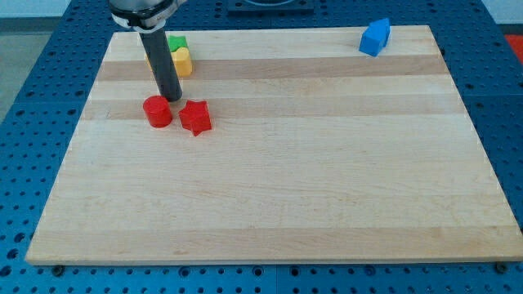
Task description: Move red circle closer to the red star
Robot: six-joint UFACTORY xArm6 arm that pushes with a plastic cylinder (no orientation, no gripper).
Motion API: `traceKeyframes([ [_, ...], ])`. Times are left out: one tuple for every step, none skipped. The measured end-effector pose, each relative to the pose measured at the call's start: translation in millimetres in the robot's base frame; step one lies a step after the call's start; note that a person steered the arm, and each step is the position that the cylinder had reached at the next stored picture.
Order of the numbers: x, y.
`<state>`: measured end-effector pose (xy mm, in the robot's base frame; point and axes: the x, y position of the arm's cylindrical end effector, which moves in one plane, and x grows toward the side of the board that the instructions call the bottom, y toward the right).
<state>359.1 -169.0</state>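
My tip sits at the upper edge of the red circle, just toward the view's top and a little to its right, seemingly touching it or nearly so; the rod rises from there to the arm at the view's top. The end effector is only this straight rod; there is nothing on it to stand apart or together, and it clamps nothing. The red circle lies near the upper left of the bench, just to the left of the red star; only a narrow gap shows between them, so the task looks close to done.

The main risk, as I judge it, is the contact point; my tip is above the circle and not on its far left side, so a push from here would drive it toward the view's bottom, past the star, not toward it. An off-centre push could also let the round block roll off my tip and slip aside; a push that is too long would knock the star away and reopen the gap. The yellow block and green block stand behind the rod toward the view's top; a wide repositioning swing might clip them. The blue block is well apart at the upper right and is in no danger.
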Motion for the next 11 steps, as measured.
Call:
traceKeyframes([
  [18.1, -22.4],
  [26.8, -40.2],
  [27.4, -66.8],
  [49.4, -88.8],
  [62.9, -87.7],
  [63.3, -71.5],
  [63.3, -51.9],
  [63.3, -33.2],
  [63.3, -21.8],
  [63.3, -20.5],
  [55.9, -34.8],
])
